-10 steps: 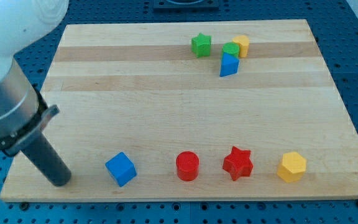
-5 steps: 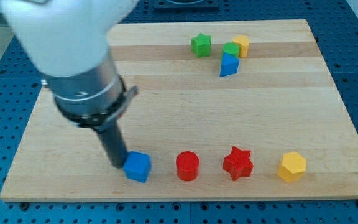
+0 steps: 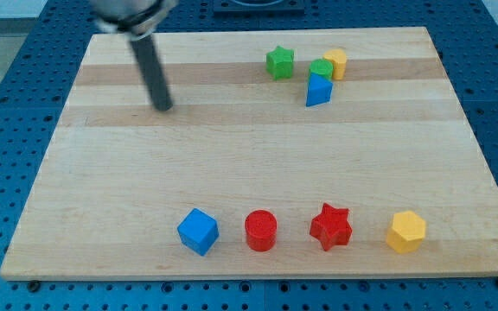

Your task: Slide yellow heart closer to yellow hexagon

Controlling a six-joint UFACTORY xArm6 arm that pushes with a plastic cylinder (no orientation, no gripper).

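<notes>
Near the bottom of the wooden table (image 3: 258, 164) stand a blue cube (image 3: 198, 231), a red cylinder (image 3: 260, 231) and a red star (image 3: 330, 226). Near the top are a green star (image 3: 279, 62), another green block (image 3: 320, 68) and a blue triangular block (image 3: 317, 91).

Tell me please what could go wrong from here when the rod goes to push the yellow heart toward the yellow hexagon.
1. The yellow heart touches a green block, with the blue block just below, so a push may drag them along.
2. My tip is far to the view's left; a straight approach could hit the green star.
3. The yellow hexagon sits near the board's bottom edge, so overshooting could knock it off.
</notes>
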